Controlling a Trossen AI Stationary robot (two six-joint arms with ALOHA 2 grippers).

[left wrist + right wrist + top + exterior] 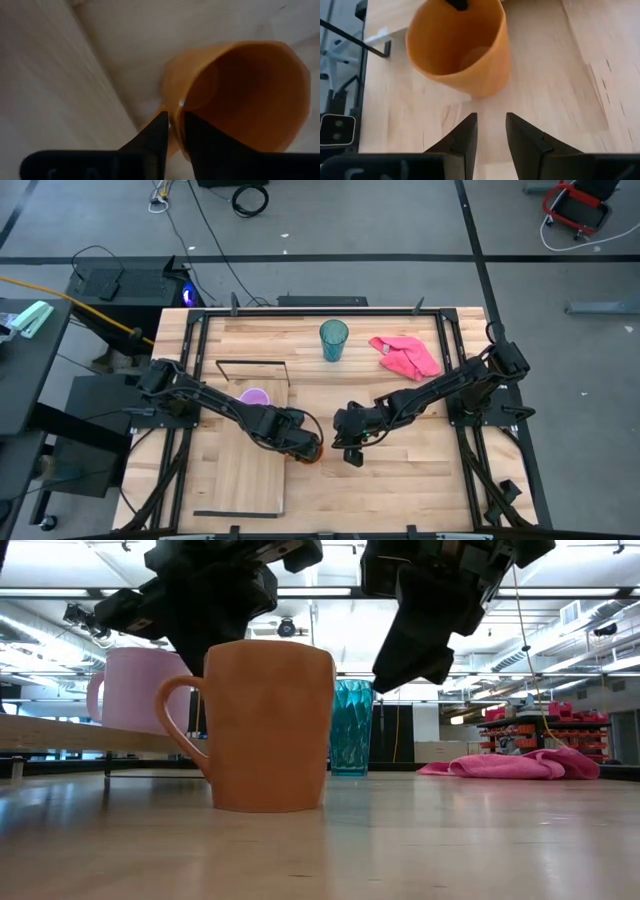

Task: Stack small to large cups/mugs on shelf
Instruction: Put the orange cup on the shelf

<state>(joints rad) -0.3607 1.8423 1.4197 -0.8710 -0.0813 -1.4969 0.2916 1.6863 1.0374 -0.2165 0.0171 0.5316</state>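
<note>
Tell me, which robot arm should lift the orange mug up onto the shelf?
Probably the left. Its gripper already pinches the orange mug's rim, right beside the shelf. The right gripper hangs nearby with nothing between its fingers.

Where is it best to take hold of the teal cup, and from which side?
Probably by its wall, from the side. The teal cup stands upright and alone, has no handle, and is taller than the orange mug. The right hand has the clearer path; the pink cloth lies apart, beside it.
</note>
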